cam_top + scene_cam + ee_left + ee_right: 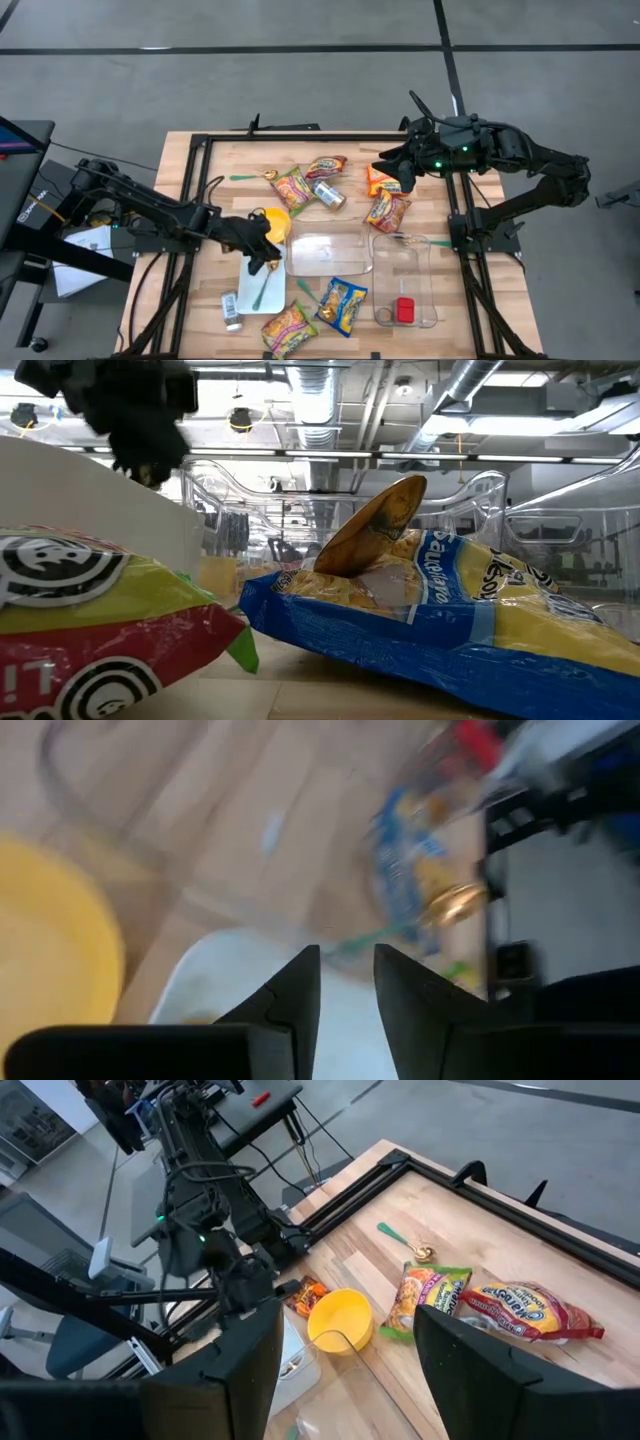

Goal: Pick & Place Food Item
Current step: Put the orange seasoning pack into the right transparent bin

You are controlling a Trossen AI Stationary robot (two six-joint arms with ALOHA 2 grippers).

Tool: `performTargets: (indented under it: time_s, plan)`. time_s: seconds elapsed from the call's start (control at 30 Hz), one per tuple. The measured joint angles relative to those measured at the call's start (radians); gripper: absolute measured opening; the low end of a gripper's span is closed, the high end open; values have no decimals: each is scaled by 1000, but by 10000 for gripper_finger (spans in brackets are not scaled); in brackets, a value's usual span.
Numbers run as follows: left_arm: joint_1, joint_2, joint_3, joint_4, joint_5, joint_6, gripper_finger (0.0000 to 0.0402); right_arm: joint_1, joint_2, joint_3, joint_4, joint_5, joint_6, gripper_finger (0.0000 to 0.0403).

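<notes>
High view puts the left gripper [266,249] over the white tray [245,297] at about 9 o'clock on the table, just beside the yellow bowl [275,222]; its fingers sit nearly together with only a narrow gap and nothing visible between them. The right gripper [396,172] hangs at about 1 o'clock above an orange snack bag [380,181], spread wide and empty. Which food item is meant I cannot tell; the nearest packet to the left arm is the orange one beside the yellow bowl. To do this step well, I judge the left arm should lift clear of the tray rim and the green spoon [260,291] lying in it, then part its fingers before descending on a packet's flat middle. The surface is pale wood [210,180] framed by black rails, with 2 clear containers [325,254] centrally; grey floor surrounds it, and ducts run along the ceiling.
</notes>
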Motion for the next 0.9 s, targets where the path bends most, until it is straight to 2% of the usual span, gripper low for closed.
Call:
performTargets:
  time_s: [0.2,0.4,0.63,0.73,0.9]
  plan:
    - [1,-69,0,139,-67,11,92,0,0,0,-17,0,0,219]
    - [2,-143,0,313,-188,46,92,0,0,0,-22,0,-7,219]
    - [2,-183,3,605,-307,218,92,0,0,0,-21,0,-10,219]
    - [2,-182,36,711,-323,324,92,0,0,0,-21,0,-10,219]
    - [2,-182,106,734,-323,491,92,1,0,0,-21,0,-10,219]
